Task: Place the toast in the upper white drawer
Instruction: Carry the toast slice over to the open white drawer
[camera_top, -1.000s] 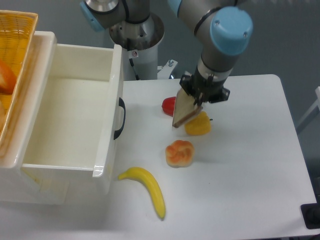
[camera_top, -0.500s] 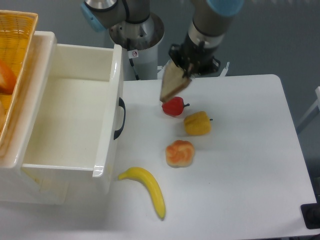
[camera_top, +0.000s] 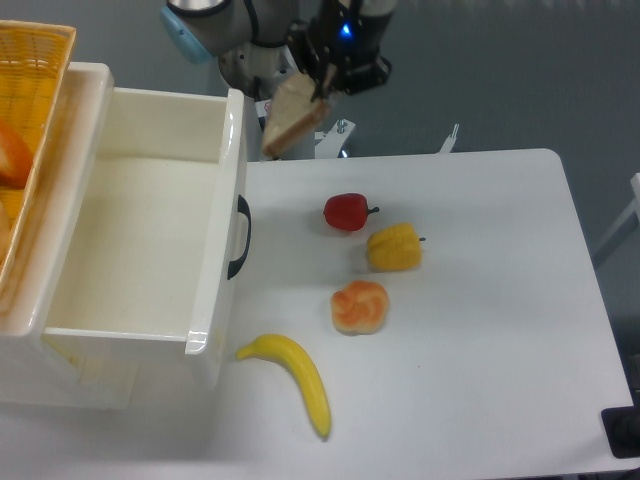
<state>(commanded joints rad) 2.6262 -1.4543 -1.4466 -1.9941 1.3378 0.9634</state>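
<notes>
The toast (camera_top: 293, 117), a light-brown slice with a darker crust, hangs tilted in the air near the top of the view. My gripper (camera_top: 322, 82) is shut on its upper right edge. It is held just right of the back right corner of the upper white drawer (camera_top: 225, 180), which stands pulled open on the left with a bare white inside and a black curved handle (camera_top: 240, 236) on its front. Toast and gripper are high above the table's far edge.
On the table lie a red pepper (camera_top: 346, 212), a yellow pepper (camera_top: 394, 248), a round orange-brown bread roll and a banana (camera_top: 296, 378). A yellow wicker basket (camera_top: 30, 110) sits on the cabinet at the left edge. The robot's base (camera_top: 262, 70) stands behind the drawer.
The gripper has lifted the toast from beside the yellow pepper and carried it up and left, over the red pepper, to a spot near the drawer's back right corner.
</notes>
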